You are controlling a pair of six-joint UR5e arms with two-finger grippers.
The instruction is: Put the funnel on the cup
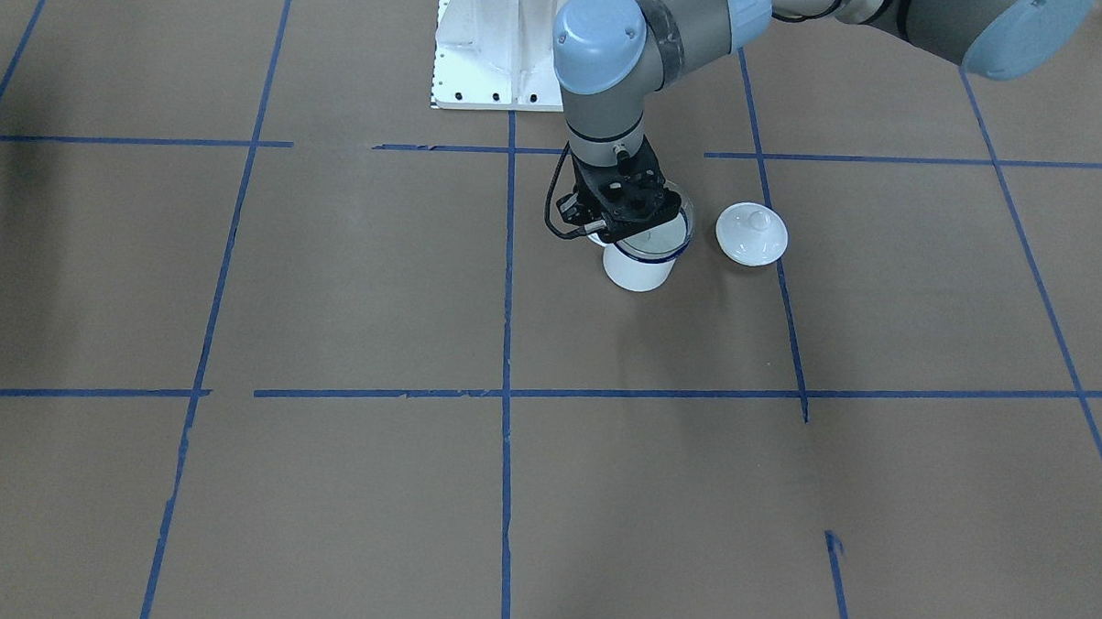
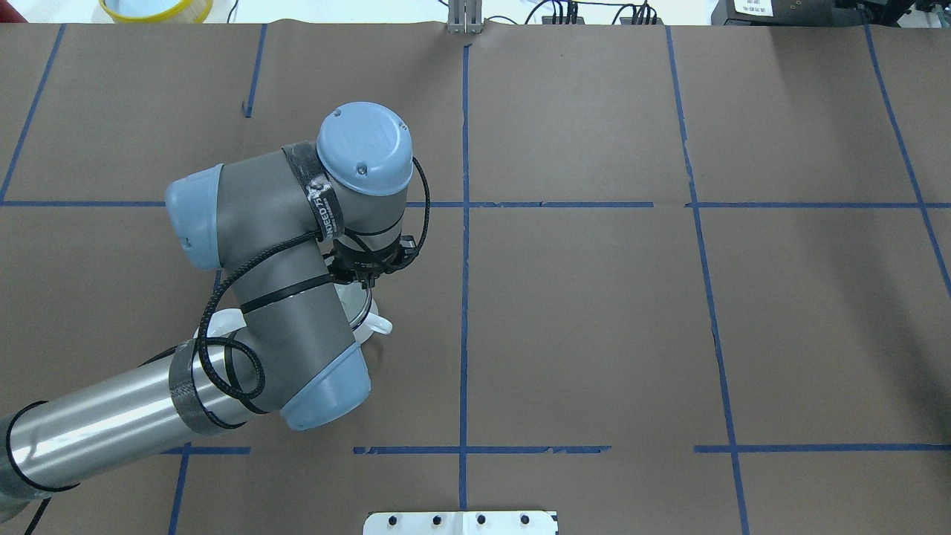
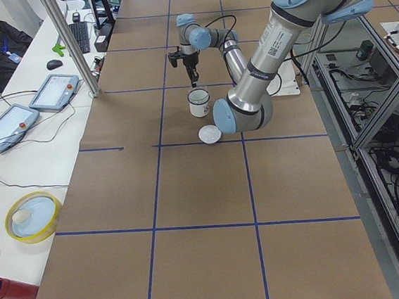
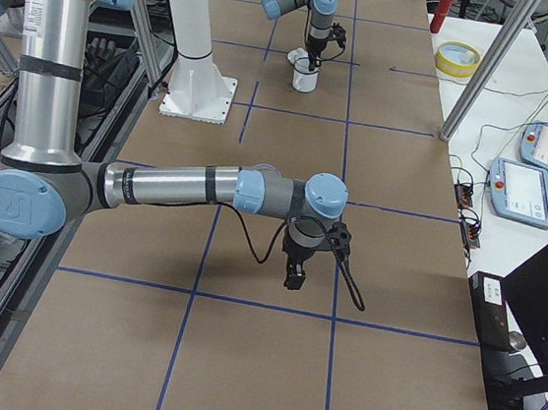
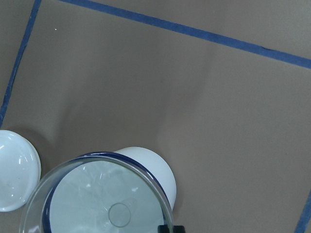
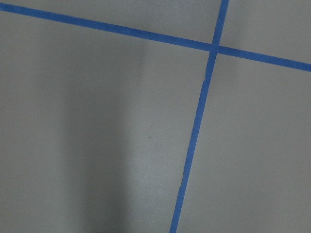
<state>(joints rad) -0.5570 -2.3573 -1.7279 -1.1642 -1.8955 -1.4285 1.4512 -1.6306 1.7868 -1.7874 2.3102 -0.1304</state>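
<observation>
The left gripper (image 1: 625, 228) points straight down over the cup (image 1: 639, 269), its jaws drawn narrow on the far edge of the clear funnel (image 5: 92, 194). In the wrist view, a black fingertip (image 5: 171, 228) shows on each side of the funnel's rim. The funnel is level over the mug's mouth, its spout centred inside the dark blue ring. Whether it rests on the cup or hangs just above it cannot be told. Just beside the cup, apart from it, a white knobbed lid (image 1: 752, 234) lies on the brown paper-covered table (image 1: 332, 274), which is crossed by blue tape lines (image 1: 508, 280). Well apart, the right gripper (image 4: 292, 278) hangs above bare paper near a tape crossing. Its jaws' spread cannot be told.
</observation>
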